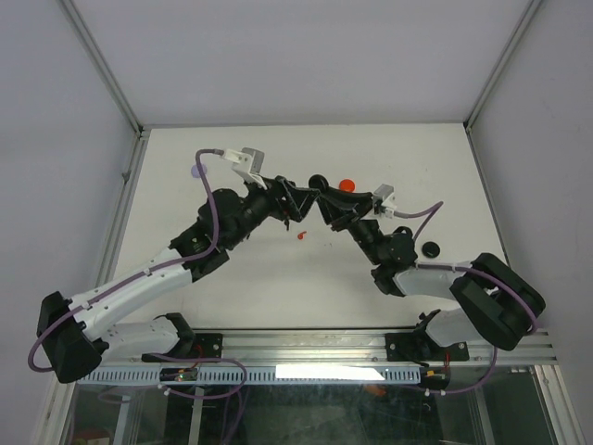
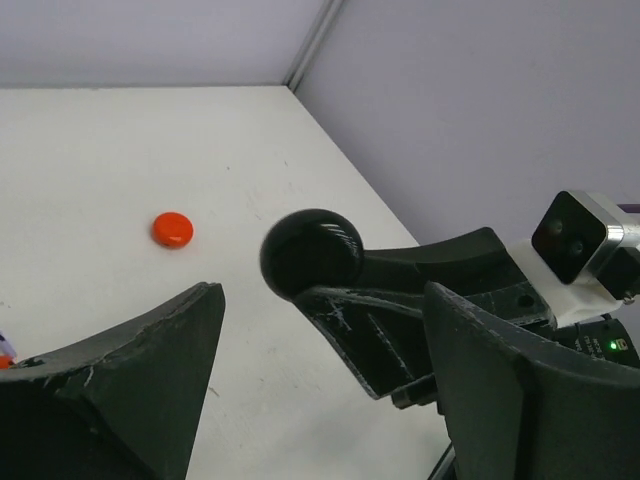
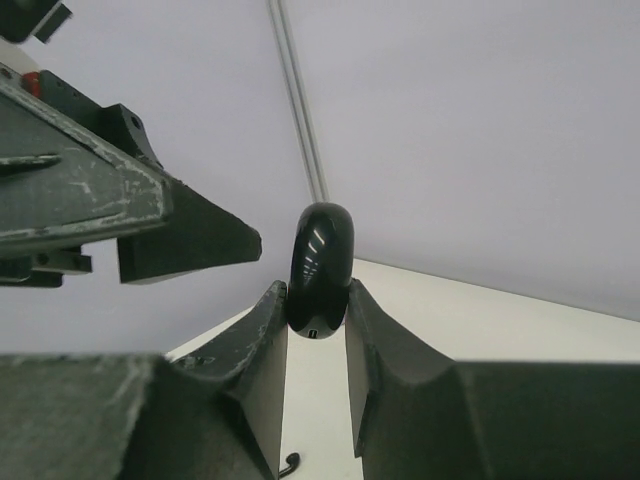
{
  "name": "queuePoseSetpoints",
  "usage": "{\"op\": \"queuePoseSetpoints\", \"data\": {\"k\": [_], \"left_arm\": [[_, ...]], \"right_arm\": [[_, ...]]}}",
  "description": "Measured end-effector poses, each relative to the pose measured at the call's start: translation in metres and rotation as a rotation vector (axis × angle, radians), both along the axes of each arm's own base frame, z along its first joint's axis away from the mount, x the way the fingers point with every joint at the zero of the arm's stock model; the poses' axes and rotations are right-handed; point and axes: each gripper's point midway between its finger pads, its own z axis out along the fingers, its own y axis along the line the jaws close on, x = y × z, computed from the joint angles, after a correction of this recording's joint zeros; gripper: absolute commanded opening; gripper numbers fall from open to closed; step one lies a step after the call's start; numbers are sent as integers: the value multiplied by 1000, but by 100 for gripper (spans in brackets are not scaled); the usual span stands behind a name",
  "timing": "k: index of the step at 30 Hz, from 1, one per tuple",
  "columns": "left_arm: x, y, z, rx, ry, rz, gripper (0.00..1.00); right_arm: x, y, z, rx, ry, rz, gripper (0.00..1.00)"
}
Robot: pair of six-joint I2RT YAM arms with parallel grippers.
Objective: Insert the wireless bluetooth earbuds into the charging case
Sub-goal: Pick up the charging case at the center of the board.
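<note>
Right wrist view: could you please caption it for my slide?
Right hand shut on a glossy black round case held edge-on over the white table.

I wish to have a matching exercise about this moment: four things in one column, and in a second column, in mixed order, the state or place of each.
Things
1. left gripper
2. right gripper
3. red case
4. red bud

States or places
A. shut on the black case
B. on the table, between the two arms, on their near side
C. open
D. on the table, on the far side of the right arm

Pairs: 1-C, 2-A, 3-D, 4-B
</note>
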Motion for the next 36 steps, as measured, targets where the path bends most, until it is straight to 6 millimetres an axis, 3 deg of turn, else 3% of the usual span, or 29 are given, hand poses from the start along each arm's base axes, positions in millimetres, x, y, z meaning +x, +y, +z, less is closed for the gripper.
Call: {"op": "queuePoseSetpoints", "data": {"k": [7,22,30,36], "left_arm": [[3,32,14,-52,-97,-119,79],[-50,10,28,-107,-234,-550,60],[-52,12,35,-127,-282,-580,44],[-53,13,41,-140,-306,-586,45]], "right_arm": [[-15,0,17,38,-25,114,0],[-53,13,39,72,-15,371,0],[-60,15,49,105,2,436,0],[-64,16,56,115,-3,473,0]]}}
